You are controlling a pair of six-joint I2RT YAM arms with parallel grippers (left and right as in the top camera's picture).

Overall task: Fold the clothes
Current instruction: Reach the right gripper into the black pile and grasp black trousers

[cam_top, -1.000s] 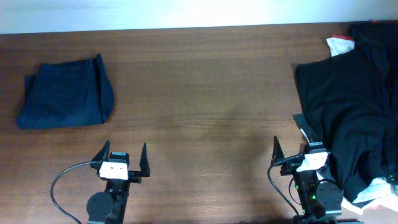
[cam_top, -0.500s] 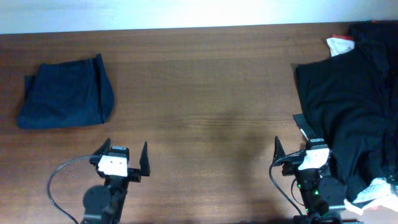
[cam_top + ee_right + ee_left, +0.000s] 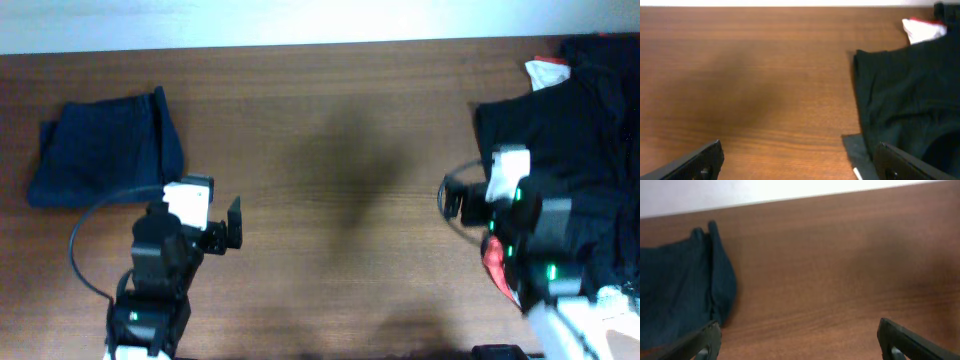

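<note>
A folded dark navy garment (image 3: 100, 150) lies at the far left; it also shows in the left wrist view (image 3: 675, 285). A heap of black clothes (image 3: 570, 120) covers the right end of the table, with a white and red bit (image 3: 545, 72) at its top. The right wrist view shows the heap's left edge (image 3: 905, 95). My left gripper (image 3: 196, 212) is open and empty over bare wood, right of the navy garment (image 3: 800, 345). My right gripper (image 3: 500, 190) is open and empty at the heap's left edge (image 3: 800, 162).
The wooden table (image 3: 330, 150) runs between the two garments. Its far edge meets a white wall. A red bit (image 3: 495, 265) and a white bit (image 3: 605, 300) of cloth show by the right arm near the front right.
Both arms have lifted and moved away from the front edge. The right gripper now sits at the black heap's left edge; the left is nearer the navy garment.
</note>
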